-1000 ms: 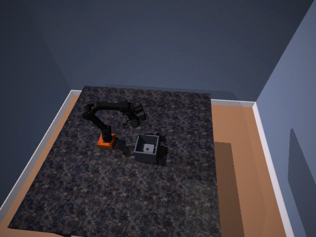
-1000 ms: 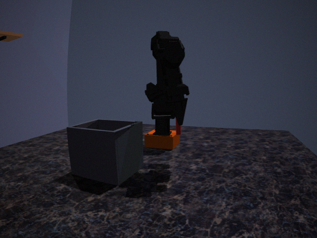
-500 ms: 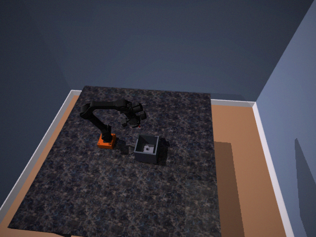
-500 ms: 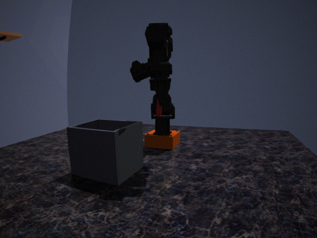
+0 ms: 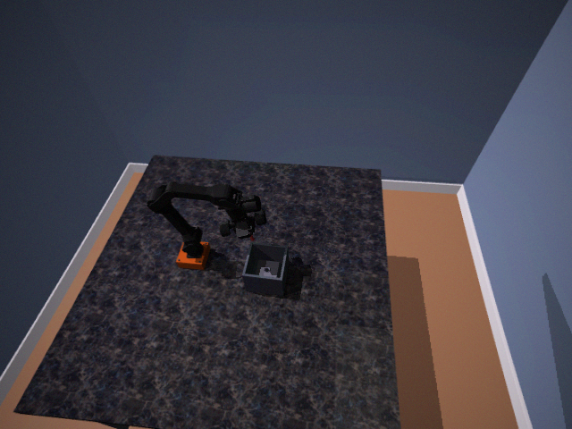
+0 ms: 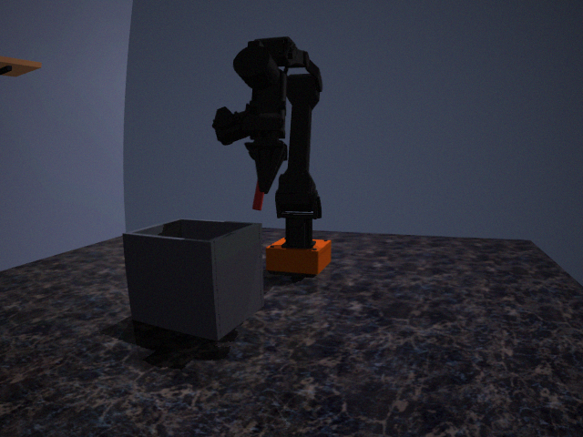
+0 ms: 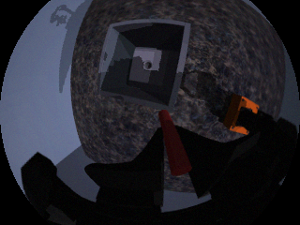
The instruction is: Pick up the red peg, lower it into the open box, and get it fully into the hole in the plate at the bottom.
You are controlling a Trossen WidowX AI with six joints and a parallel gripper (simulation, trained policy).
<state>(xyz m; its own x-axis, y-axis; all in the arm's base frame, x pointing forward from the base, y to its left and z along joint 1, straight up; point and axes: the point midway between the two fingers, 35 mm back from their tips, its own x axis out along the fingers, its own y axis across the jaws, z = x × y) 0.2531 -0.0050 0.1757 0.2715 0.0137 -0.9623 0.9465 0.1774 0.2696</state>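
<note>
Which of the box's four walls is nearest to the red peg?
The grey box's wall directly above the red peg's free end in the wrist view; the other three lie farther away.

So the black metal-looking gripper (image 5: 249,237) (image 6: 264,191) (image 7: 167,129) is covering the upper end of the slim red cylindrical peg (image 6: 258,199) (image 7: 175,145) in the exterior view. From the top, that peg is showing as a speck, way too small to read its tilt. In the exterior view the grey square open box (image 6: 170,282) is hiding its own floor, and at 10 o'clock the picture's edge is cutting off a flat orange-brown board (image 6: 21,66).
</note>
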